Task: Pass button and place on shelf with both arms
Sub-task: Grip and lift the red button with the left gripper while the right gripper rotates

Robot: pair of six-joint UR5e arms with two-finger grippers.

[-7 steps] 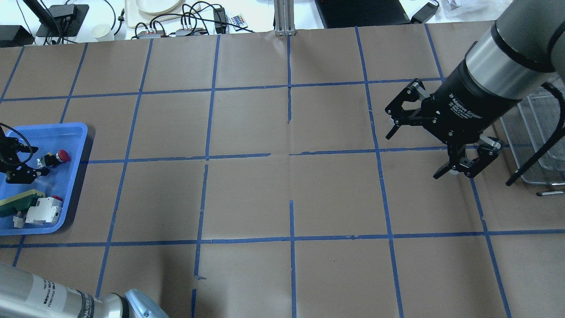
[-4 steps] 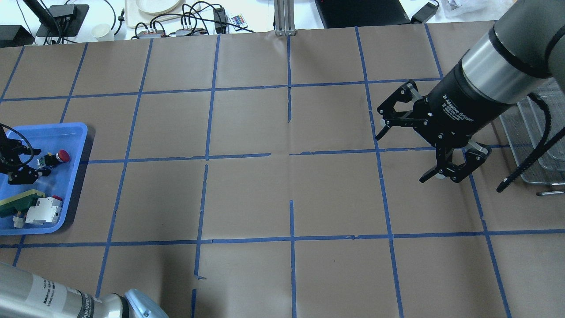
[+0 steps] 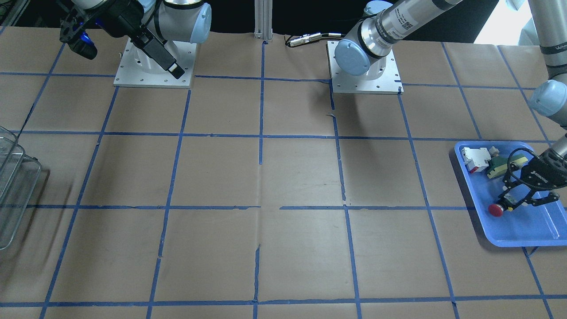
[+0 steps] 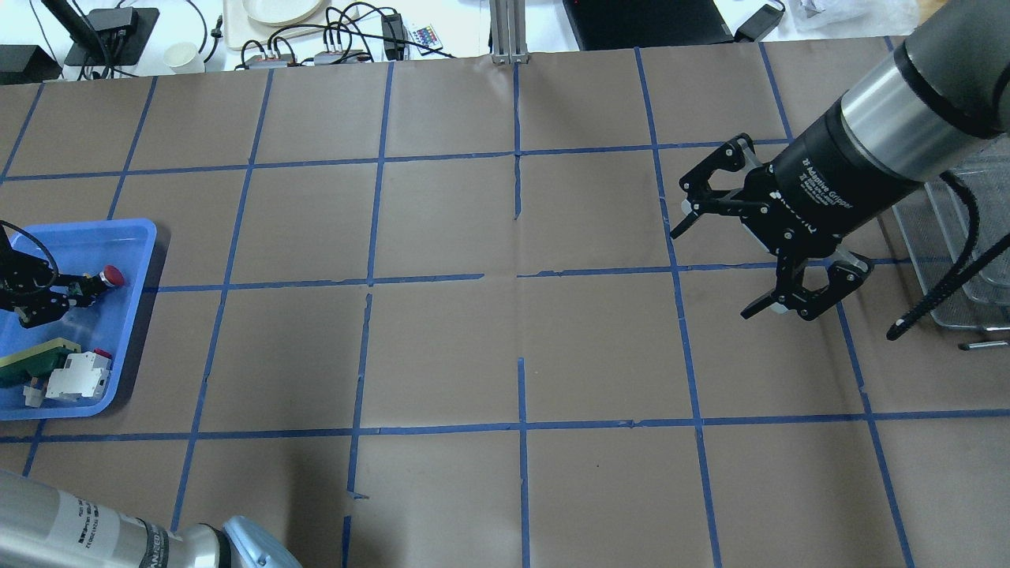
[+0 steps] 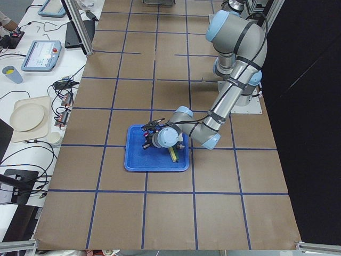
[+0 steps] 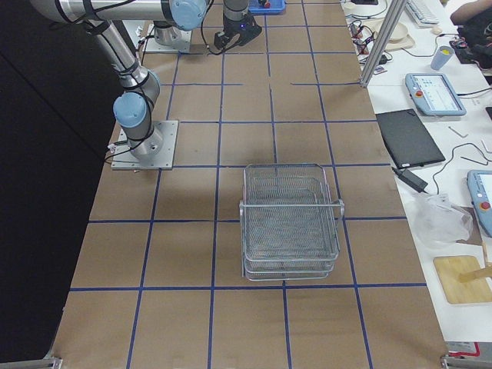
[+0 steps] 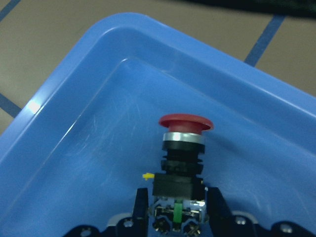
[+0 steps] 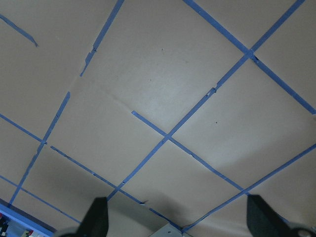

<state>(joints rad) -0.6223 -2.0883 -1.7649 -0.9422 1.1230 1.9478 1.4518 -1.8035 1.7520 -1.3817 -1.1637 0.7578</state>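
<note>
Paper (image 4: 442,347) (brown, blue-taped grid) covers table (image 3: 301,266); left claw (image 7: 176,202) grips button (image 7: 183,143), right claw (image 4: 710,274) gapes.

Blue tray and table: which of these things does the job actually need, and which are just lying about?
In the job: button, left pincer closed on it, open right pincer, wire shelf.
Lying about: white-and-red block, green-and-yellow wedge piece, blue tray holding them.

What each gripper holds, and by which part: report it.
The left gripper is shut on the button. Its fingers clamp the black base block below the red cap, inside the blue tray. The right gripper is open and holds nothing.
</note>
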